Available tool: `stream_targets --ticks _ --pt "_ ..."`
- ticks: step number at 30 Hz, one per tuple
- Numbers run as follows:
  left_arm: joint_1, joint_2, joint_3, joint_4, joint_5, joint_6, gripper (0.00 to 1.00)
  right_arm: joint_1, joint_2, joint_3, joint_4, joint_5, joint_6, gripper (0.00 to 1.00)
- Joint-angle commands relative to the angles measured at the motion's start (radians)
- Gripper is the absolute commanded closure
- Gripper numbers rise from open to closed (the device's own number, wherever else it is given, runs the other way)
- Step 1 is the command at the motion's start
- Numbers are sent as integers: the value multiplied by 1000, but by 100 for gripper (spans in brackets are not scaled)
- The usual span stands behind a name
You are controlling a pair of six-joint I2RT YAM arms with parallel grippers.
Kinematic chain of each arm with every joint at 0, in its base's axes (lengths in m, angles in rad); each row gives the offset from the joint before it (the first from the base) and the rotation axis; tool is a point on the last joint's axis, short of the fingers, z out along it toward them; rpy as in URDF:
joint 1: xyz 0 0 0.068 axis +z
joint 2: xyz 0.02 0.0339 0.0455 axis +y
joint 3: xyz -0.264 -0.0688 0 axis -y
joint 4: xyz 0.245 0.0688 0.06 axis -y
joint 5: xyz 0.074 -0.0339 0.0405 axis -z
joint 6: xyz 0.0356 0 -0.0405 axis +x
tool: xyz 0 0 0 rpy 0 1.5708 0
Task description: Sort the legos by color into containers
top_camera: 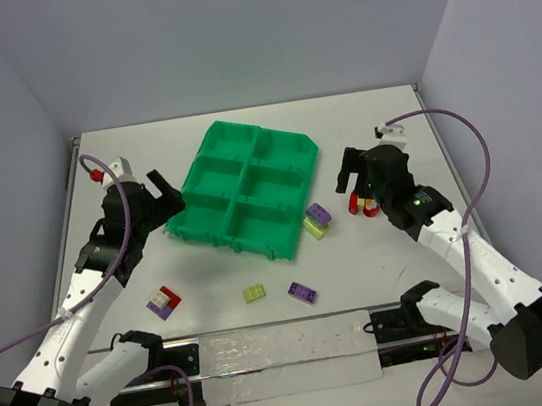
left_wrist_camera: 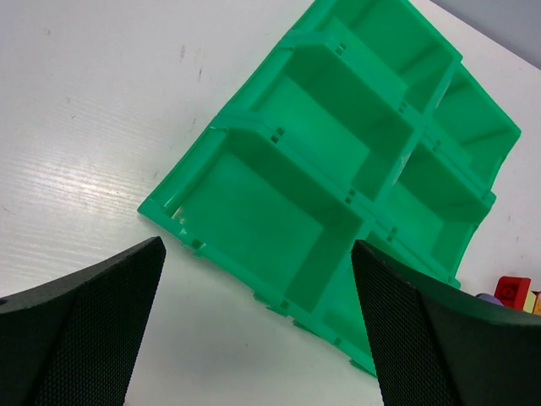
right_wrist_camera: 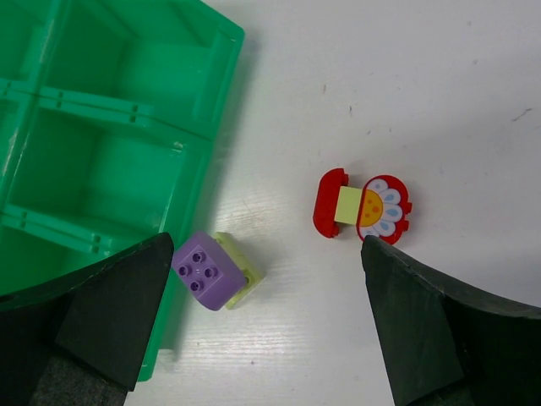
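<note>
Left tool [top_camera: 161, 192] is spread wide, nothing between its jaws, and it hangs above the desk [top_camera: 210, 272] just off the left corner of the green tray [top_camera: 251, 170]. In its wrist view the nearest compartment [left_wrist_camera: 254, 203] sits right between the black fingers [left_wrist_camera: 84, 321], with a red brick [left_wrist_camera: 513, 290] peeking in at the far right edge.

Over to the right tool [right_wrist_camera: 266, 239]: jaws are spread wide here too, gripping nothing. It is poised over the desk to the right of the tray. Just ahead of its right finger lies a red flower piece [right_wrist_camera: 363, 207], round and white-petalled, with a pale yellow block joined to it. Off its left finger sits a purple brick [right_wrist_camera: 203, 269] stacked on a pale yellow brick [right_wrist_camera: 245, 269], tilted and just beside the tray's outer wall; I cannot tell whether they touch it.

Wider out, the tray lies turned at an angle in the middle of the desk, two compartments by three. The other legos are scattered on the desk nearer the arm bases: a red-and-purple cluster [top_camera: 164, 301] to the left, a yellow brick [top_camera: 254, 293] in the middle, and a purple one [top_camera: 302, 292] just to its right. All of them lie outside the tray.
</note>
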Motion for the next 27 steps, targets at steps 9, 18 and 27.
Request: stream_targets --ticks 9,18,27 --pt "1 47 57 -88 -236 -107 1 51 30 -6 74 -214 -122 0" --pt "-1 101 118 -139 -146 -62 1 146 246 60 23 -264 -248 7" --pt "-1 67 113 -141 -158 -36 1 147 399 102 52 -231 -258 32"
